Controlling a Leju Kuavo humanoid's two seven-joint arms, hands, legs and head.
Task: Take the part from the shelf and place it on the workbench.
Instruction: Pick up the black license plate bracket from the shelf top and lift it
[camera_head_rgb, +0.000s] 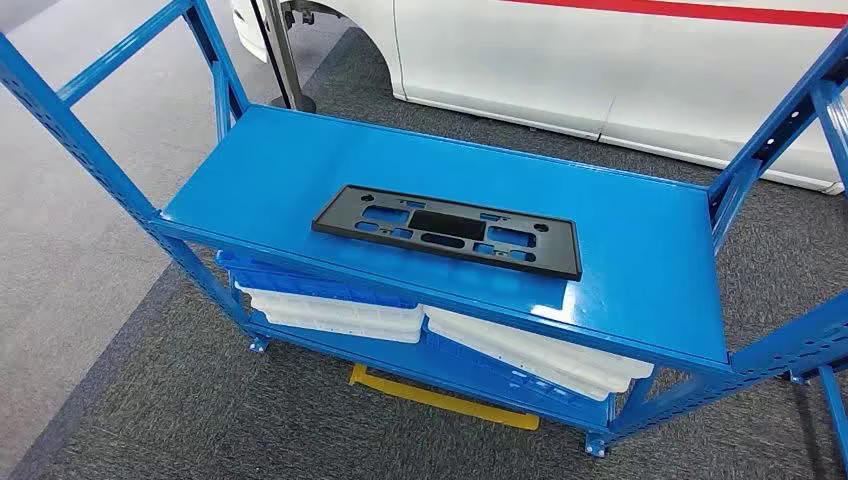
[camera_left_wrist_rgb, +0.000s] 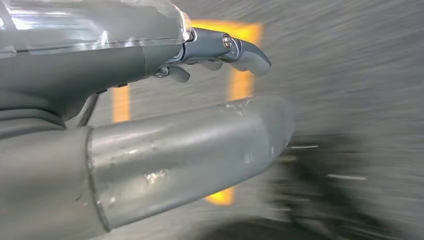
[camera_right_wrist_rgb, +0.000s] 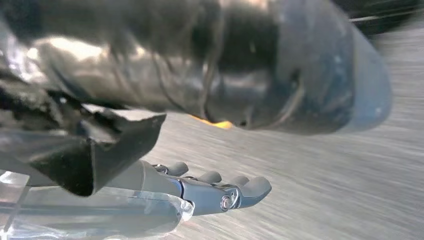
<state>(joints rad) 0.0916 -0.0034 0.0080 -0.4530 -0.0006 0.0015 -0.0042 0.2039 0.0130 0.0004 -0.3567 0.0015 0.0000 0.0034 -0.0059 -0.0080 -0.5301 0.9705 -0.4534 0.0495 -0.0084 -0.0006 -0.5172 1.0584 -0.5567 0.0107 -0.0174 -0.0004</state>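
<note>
Part (camera_head_rgb: 446, 230) lies flat on the top board of the blue shelf (camera_head_rgb: 640, 250), long side roughly along the shelf's length, slightly skewed, near the front edge and about midway between the ends. Black flat plastic plate with cutouts, nothing on it or touching it. Lying flat near the front edge likely keeps it in easy reach from the robot's side.

Left hand (camera_left_wrist_rgb: 220, 52) hangs over grey floor in the left wrist view, fingers (camera_left_wrist_rgb: 250, 52) slightly curled and apart, thumb spread away, nothing held. Right hand (camera_right_wrist_rgb: 220, 192) is the same in the right wrist view, fingers (camera_right_wrist_rgb: 252, 187) loosely extended, thumb apart, empty. Both wrist views are blurred, so arms look to be down at the sides, not yet reaching.

Lower tier holds white trays (camera_head_rgb: 340, 315) and blue bins (camera_head_rgb: 290, 280). Yellow floor tape (camera_head_rgb: 440, 400) under the shelf, white car body (camera_head_rgb: 600, 70) behind.

Judgement: approach stage, grasp not started. The thin flat plate gives little edge to grab; probably needs both hands at the ends.
</note>
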